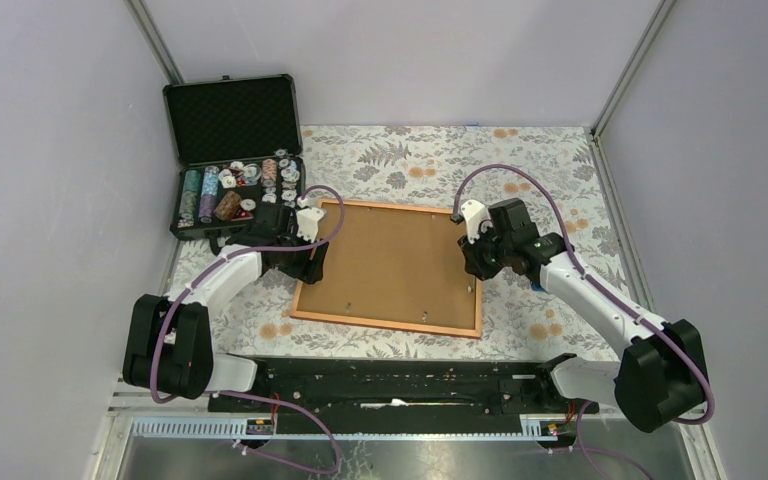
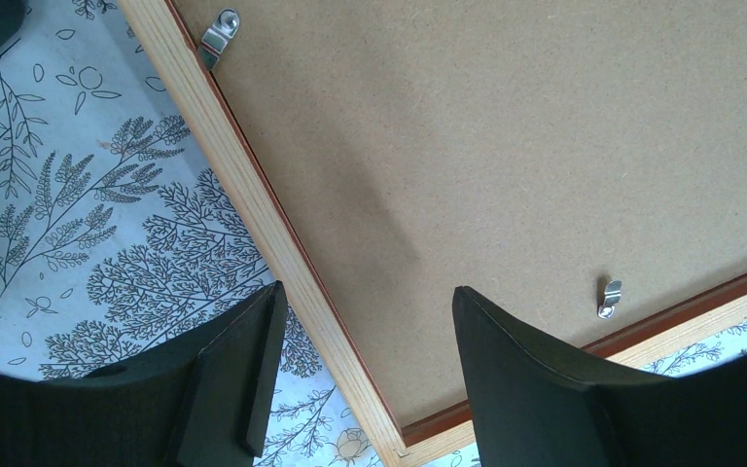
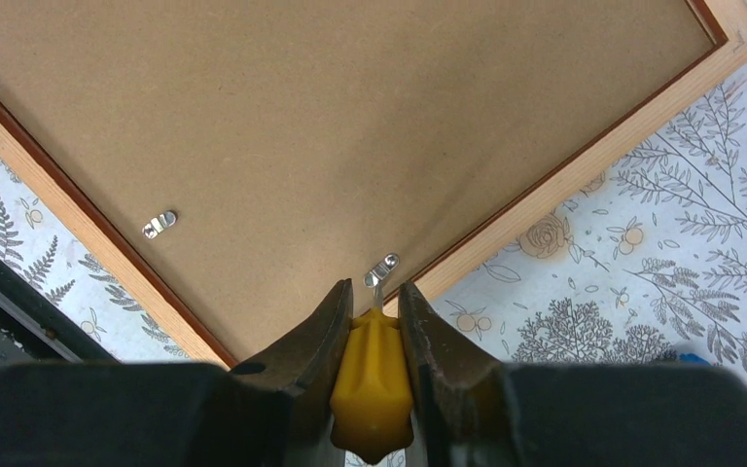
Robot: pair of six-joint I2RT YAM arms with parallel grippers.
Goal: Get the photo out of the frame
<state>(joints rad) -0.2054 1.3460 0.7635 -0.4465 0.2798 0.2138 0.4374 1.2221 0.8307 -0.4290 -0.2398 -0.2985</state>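
The frame point(image 1: 385, 324) lies face down on the floral cloth, its brown backing board point(image 1: 390, 262) facing up. The photo is hidden under that board. My left gripper point(image 1: 307, 264) is open; its jaws straddle the frame's left rail point(image 2: 253, 209) near a corner, one finger over the cloth and the other over the board, gripper midpoint point(image 2: 367, 288). My right gripper point(image 3: 375, 284) is shut on a yellow-handled screwdriver point(image 3: 373, 375). The thin shaft of the screwdriver reaches a small metal clip point(image 3: 382, 269) at the frame's right rail point(image 3: 584, 165).
An open black case point(image 1: 230, 82) with poker chips stands at the back left, close behind the left arm. More metal clips point(image 2: 610, 297) point(image 3: 160, 225) sit along the frame's inner edge. Grey walls close in on both sides, and the arm bases line the near edge.
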